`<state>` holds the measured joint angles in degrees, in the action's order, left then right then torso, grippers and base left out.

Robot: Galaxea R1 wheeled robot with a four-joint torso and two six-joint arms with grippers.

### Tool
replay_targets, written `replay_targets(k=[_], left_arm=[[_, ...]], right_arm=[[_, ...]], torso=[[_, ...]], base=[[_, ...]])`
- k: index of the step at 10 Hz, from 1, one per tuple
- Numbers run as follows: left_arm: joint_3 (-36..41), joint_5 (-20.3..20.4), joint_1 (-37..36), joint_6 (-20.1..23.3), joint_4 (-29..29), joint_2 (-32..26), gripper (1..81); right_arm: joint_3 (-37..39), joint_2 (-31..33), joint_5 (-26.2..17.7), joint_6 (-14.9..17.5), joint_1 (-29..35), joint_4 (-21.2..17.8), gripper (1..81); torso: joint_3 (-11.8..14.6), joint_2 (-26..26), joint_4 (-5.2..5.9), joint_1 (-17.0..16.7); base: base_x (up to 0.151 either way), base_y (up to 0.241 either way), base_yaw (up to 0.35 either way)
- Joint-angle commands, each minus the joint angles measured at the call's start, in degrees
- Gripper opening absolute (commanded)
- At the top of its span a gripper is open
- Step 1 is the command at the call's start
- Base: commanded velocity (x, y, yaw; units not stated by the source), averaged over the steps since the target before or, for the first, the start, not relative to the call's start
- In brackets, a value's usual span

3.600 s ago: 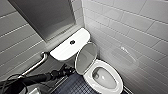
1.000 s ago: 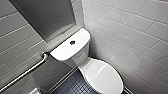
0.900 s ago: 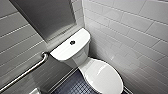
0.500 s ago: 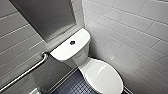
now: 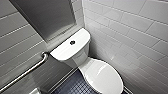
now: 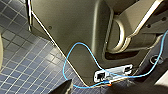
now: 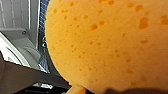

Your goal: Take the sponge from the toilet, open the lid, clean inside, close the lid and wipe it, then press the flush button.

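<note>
The white toilet (image 5: 75,53) stands in the corner with its lid (image 5: 106,76) down over the bowl. The flush button (image 5: 72,42), small, round and dark, sits in the middle of the tank top. The orange sponge (image 7: 107,42) lies pressed close against the right wrist camera, pores plain, and my right gripper is shut on it. In the left wrist view I see dark blue floor tiles (image 6: 22,62) and the robot's own body with a blue cable (image 6: 75,62); my left gripper is open and holds nothing.
A steel grab bar (image 5: 27,71) slants along the grey tiled wall left of the toilet. White tiled wall (image 5: 130,37) runs close along its right side. A grey panel (image 5: 45,17) hangs above the tank. Dark blue mosaic floor (image 5: 75,86) lies in front.
Some seconds ago the lid stood up with the bowl open and a dark arm reached in from the left; now the lid is down and the arm is gone. Nothing moved in the last second.
</note>
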<state>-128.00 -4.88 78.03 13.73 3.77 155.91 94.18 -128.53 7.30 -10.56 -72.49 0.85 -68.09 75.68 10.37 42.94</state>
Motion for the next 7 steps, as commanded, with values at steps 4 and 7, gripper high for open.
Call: replay_targets(k=[4, 7], left_arm=[[-3.4, -5.49, 2.08, 1.48, -0.34, 2.57, 81.1], [-3.48, -5.49, 2.08, 1.57, -0.43, 3.1, 81.1]], right_arm=[[-5.07, 3.42, -16.17, -0.61, 13.18, -4.19, 1.0], [-7.27, 2.64, -22.22, -1.13, 21.61, -4.72, 1.0]], torso=[[5.95, 0.0, 0.0, 0.0], [5.16, 0.0, 0.0, -0.02]], base=[[0.0, 0.0, 0.0], [0.0, 0.0, 0.0]])
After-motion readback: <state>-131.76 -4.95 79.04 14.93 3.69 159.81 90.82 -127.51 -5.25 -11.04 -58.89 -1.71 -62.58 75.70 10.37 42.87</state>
